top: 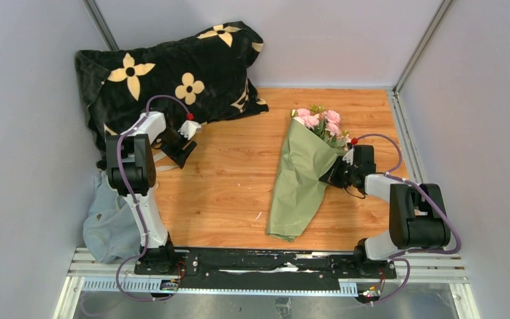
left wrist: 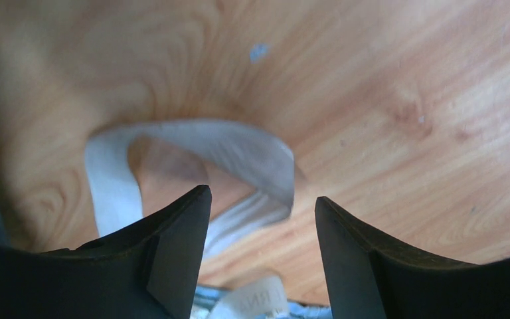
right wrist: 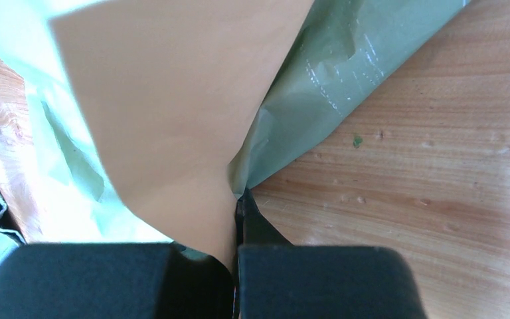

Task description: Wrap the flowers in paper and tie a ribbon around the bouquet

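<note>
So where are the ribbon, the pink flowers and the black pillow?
ribbon (left wrist: 206, 137): left wrist view, top of its loop.
flowers (top: 313, 120): top external view, a pink bloom.
pillow (top: 172, 66): top external view, its black middle.

Left arm (top: 145, 206), right arm (top: 380, 185): white link shells, black joint blocks. Purple cable (top: 166, 97) loops out behind each claw. Red knob (top: 190, 116) just behind claw, wrist-side. Left claw (left wrist: 262, 199), right claw (right wrist: 237, 199): matte black wedge fingers.
</note>
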Motion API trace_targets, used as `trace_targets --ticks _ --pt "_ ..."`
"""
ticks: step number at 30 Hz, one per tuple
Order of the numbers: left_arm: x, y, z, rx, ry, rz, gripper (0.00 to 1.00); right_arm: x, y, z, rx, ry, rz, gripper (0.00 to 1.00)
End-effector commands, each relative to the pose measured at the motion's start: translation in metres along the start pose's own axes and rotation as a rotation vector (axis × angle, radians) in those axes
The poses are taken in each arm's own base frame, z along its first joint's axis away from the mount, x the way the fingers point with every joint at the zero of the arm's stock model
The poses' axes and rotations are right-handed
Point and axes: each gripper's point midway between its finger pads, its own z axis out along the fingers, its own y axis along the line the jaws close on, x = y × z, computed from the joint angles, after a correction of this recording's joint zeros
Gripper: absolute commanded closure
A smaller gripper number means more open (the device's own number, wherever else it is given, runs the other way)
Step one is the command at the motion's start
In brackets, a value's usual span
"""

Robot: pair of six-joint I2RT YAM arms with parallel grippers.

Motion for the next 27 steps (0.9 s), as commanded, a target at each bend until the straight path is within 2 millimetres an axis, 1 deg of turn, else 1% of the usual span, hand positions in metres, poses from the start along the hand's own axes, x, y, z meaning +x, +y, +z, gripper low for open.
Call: trace_targets --ticks 1,4,6,7,8,10,11,12,13,14,15,16,17,18,19,20,21,22,23,25,26,27 --pt "-0.029 0.007 0.005 0.031 -0.065 -0.006 0.32 0.003 -0.01 -0.007 0.051 0.026 -0.02 1.0" --pt "-0.021 0.003 0.012 0.046 -0.043 -0.002 0.33 0.001 -0.008 -0.009 0.052 0.02 -0.026 1.0" --pt "-0.014 -0.003 0.018 0.069 -0.025 0.001 0.37 -0.001 -0.007 -0.009 0.05 0.014 -0.028 1.0" --pt "-0.011 -0.005 0.022 0.076 -0.013 -0.006 0.46 -0.002 -0.007 -0.009 0.049 0.012 -0.028 1.0" --pt "-0.01 -0.006 0.024 0.081 -0.006 -0.019 0.59 -0.003 -0.006 -0.009 0.048 0.011 -0.027 1.0" --pt "-0.013 -0.016 0.023 0.117 -0.024 -0.049 0.95 -0.005 -0.004 -0.008 0.041 0.013 -0.026 1.0" --pt "-0.018 -0.029 0.018 0.16 -0.052 -0.052 1.0 -0.006 -0.002 -0.008 0.038 0.014 -0.025 1.0" --pt "-0.024 -0.046 0.007 0.208 -0.083 -0.036 1.0 -0.013 -0.008 -0.011 0.049 -0.002 -0.009 1.0" --pt "-0.034 -0.069 -0.008 0.259 -0.122 0.007 1.0 -0.015 -0.008 -0.012 0.051 -0.004 -0.008 1.0" --pt "-0.043 -0.095 -0.028 0.298 -0.163 0.068 1.0 -0.016 -0.009 -0.013 0.056 -0.004 -0.009 1.0" --pt "-0.058 -0.122 -0.057 0.31 -0.239 0.149 1.0 -0.018 -0.009 -0.014 0.063 -0.007 -0.011 1.0" --pt "-0.067 -0.143 -0.072 0.323 -0.269 0.205 1.0 -0.02 -0.009 -0.015 0.066 -0.01 -0.012 1.0" --pt "-0.078 -0.163 -0.104 0.304 -0.346 0.266 1.0 -0.021 -0.01 -0.016 0.069 -0.011 -0.012 1.0" --pt "-0.089 -0.179 -0.124 0.298 -0.397 0.305 1.0 -0.023 -0.01 -0.016 0.072 -0.013 -0.013 1.0" --pt "-0.099 -0.197 -0.159 0.274 -0.488 0.352 1.0 -0.025 -0.01 -0.017 0.073 -0.021 -0.017 1.0" --pt "-0.108 -0.209 -0.185 0.263 -0.554 0.381 1.0 -0.026 -0.01 -0.018 0.075 -0.025 -0.02 1.0" --pt "-0.114 -0.222 -0.221 0.252 -0.654 0.416 1.0 -0.023 -0.012 -0.019 0.086 -0.011 -0.013 1.0" --pt "-0.119 -0.233 -0.254 0.26 -0.74 0.429 1.0 -0.022 -0.013 -0.02 0.091 -0.007 -0.013 1.0" --pt "-0.124 -0.241 -0.285 0.271 -0.816 0.422 1.0 -0.021 -0.013 -0.02 0.093 -0.005 -0.016 1.0" --pt "-0.13 -0.246 -0.333 0.256 -0.918 0.374 1.0 -0.021 -0.014 -0.021 0.098 -0.004 -0.015 1.0" --pt "-0.13 -0.249 -0.343 0.259 -0.941 0.372 1.0 -0.022 -0.014 -0.021 0.098 -0.005 -0.015 1.0" --pt "-0.129 -0.252 -0.347 0.27 -0.95 0.373 1.0 -0.022 -0.014 -0.021 0.098 -0.005 -0.015 1.0"
